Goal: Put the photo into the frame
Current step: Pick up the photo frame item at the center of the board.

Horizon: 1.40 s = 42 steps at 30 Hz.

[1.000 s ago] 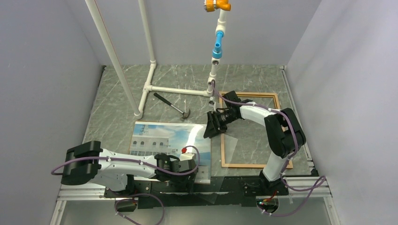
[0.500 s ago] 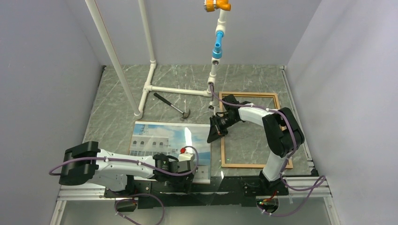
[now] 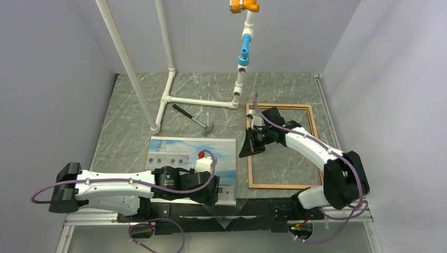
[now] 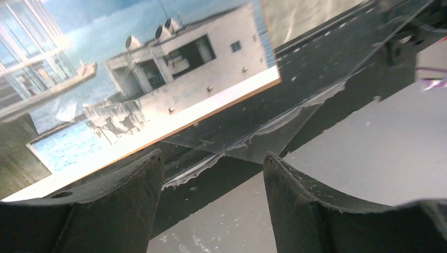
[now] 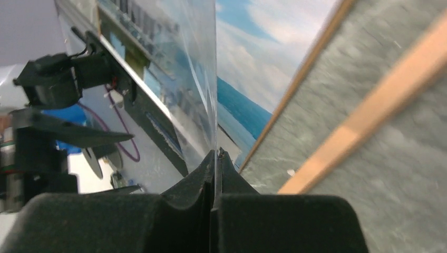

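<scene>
– The photo (image 3: 174,153), the large rectangular glossy print of a white building against blue sky and sea: where is it?

– Flat and picture-side up on the grey marbled desk (image 3: 132,126). It lies left of the frame (image 3: 279,106), a large thin-railed rectangle of orange-brown wood. The two are just beside each other, with a narrow strip of desk between them. Inside the frame's rails the desk shows.

– And the right hand (image 3: 245,152)?

– It is at the frame's left rail, its fingers pinched tight on the edge of a thin clear sheet (image 5: 174,79). The right wrist view shows that sheet edge-on, running straight out from between the fingertips.

– Where does the sheet go from there?

– Toward the near edge of the desk. One corner juts out past the photo's near white border. Whether the sheet rests on the print I cannot tell.

– The left hand (image 3: 210,194)?

– It is raised above the photo's near right corner, fingers spread wide, with nothing in its grip. In its wrist view the sheet's corner shows in the gap between the two fingers.

– Anything else on the desk?

– A hammer (image 3: 195,120) with a black handle lies beyond the photo, near the foot of a white pipe stand (image 3: 171,79).
</scene>
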Tool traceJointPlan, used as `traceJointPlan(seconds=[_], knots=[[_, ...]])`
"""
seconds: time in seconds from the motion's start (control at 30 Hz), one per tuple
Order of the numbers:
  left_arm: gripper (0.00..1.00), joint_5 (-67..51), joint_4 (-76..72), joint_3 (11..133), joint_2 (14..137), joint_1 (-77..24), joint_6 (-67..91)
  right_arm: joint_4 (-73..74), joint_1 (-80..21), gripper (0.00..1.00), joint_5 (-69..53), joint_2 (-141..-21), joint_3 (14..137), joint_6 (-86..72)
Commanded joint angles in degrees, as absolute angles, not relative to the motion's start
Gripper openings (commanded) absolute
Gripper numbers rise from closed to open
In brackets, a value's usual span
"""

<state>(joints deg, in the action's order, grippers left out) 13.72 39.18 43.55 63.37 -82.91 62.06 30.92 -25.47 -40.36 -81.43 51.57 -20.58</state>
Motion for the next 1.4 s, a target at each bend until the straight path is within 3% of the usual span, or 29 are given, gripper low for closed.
traceJointPlan(seconds=[0.0,0.37,0.6,0.7,0.73,0.83,0.97,1.17,1.37], knots=[[0.73,19.93,41.32,46.3,58.82,-82.94,61.48,28.22,-22.19,0.0,-32.53,-73.39,44.76,-28.81],[0.74,18.94,36.0,40.5,52.13,-77.59,63.78,31.35,-15.84,0.0,-16.49,-49.6,37.79,-38.33],[0.74,15.42,38.31,43.69,59.01,-72.56,63.04,32.71,-15.12,0.01,-11.79,-43.15,35.04,-44.59],[0.75,12.79,38.58,44.47,62.36,-69.67,63.22,32.81,-15.09,0.21,-13.08,-41.97,32.91,-45.46],[0.75,11.81,38.28,44.35,63.11,-68.54,63.3,33.01,-15.14,0.39,-13.84,-41.8,32.08,-45.52],[0.76,9.63,36.25,43.44,64.35,-65.38,63.01,33.74,-15.08,0.7,-13.58,-41.62,30.47,-44.81],[0.76,7.66,33.63,41.77,65.1,-62.14,62.55,36.7,-15.07,0.97,-7.85,-45.16,33.2,-42.57],[0.77,9.35,36.05,44.72,68.11,-60.17,59.7,37.2,-14.35,1.0,1.05,-53.84,37.51,-38.89],[0.78,7.94,35.37,46.53,72.25,-58.61,56.68,30.57,-7.21,1.0,-6.51,-59.57,37.99,-32.87]])
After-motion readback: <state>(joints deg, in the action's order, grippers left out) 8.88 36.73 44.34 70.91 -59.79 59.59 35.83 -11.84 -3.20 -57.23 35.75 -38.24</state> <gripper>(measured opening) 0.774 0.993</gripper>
